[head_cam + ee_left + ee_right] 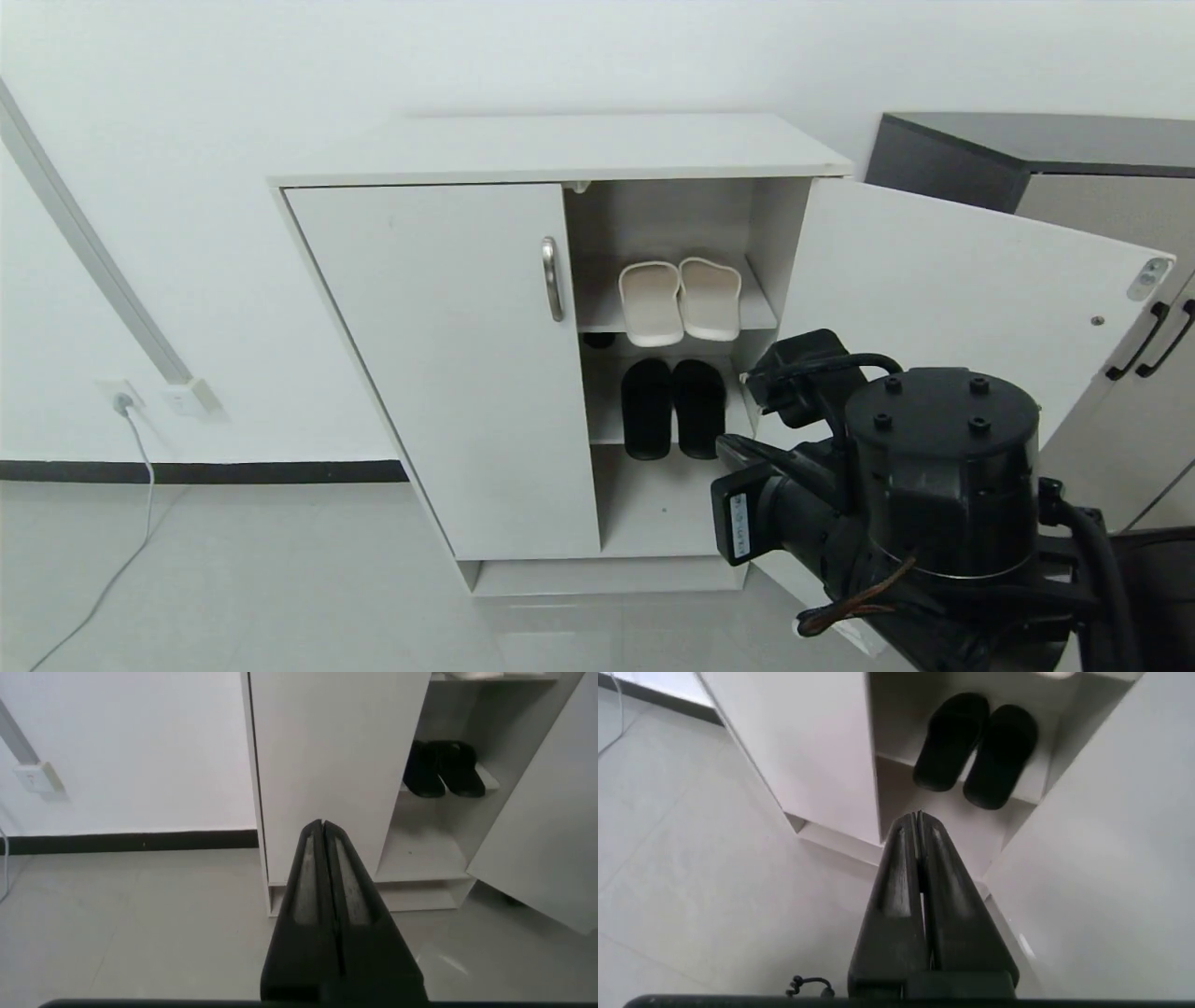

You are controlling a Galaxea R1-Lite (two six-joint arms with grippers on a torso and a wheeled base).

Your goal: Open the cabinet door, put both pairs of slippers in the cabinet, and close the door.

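1. The left gripper has its jaws pressed together, pad against pad. It hangs above the floor on the near side of the cabinet, facing the shut left door.
2. The right gripper also has its jaws pressed together. It sits well above the floor, in front of the cabinet, and is aimed at the open right-hand compartment.
3. The right arm stands near and to the right of the opening, close to the inner face of the right door.
4. The black slippers lie side by side on the middle shelf of the open compartment, beyond the right gripper's tip. Their near ends reach the shelf's front edge.
5. The beige slippers lie side by side on the upper shelf, directly above the black pair. Their near ends slightly overhang the shelf edge.
6. The right door is swung wide open to the right.
7. The left door carries a vertical metal handle at its right edge.
8. A grey cabinet stands to the right, behind the open door.
9. A wall socket sits low on the far wall to the left, and a cable trails from it to the floor.
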